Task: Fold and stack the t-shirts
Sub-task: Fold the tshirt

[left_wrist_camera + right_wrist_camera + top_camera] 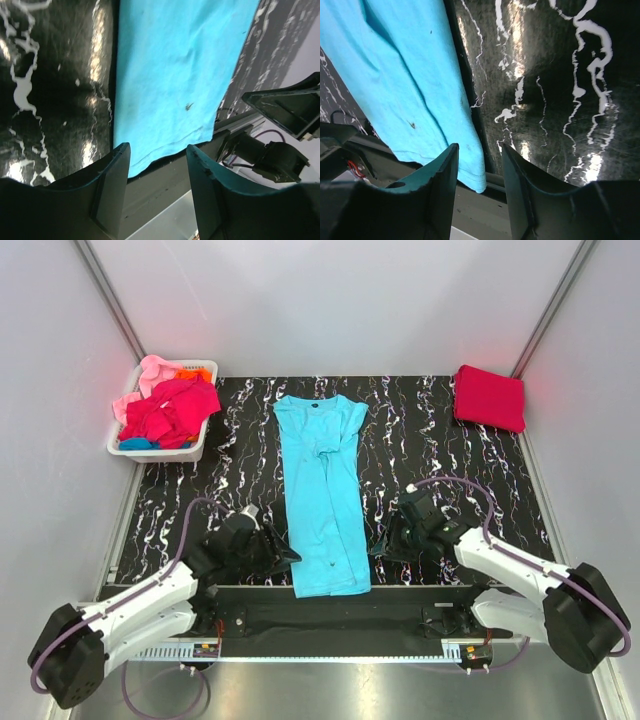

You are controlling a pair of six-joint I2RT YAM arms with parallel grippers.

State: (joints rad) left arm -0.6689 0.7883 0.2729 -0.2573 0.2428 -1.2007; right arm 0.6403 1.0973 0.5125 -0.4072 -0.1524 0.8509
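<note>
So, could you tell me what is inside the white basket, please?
Crumpled t-shirts fill the white basket: magenta-red on top, pink behind, orange and blue peeking out. Anything underneath is covered.

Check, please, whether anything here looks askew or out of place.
The turquoise t-shirt lies a little slanted, its hem overhanging the table's near edge, with a dark speck near that hem. Pink and red shirts bulge over the white basket's rim.

text: none legible | labels: none legible | numbers: none legible

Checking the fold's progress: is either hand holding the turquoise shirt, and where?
Nothing is held: the left hand and right hand are open, flanking the turquoise t-shirt.
</note>
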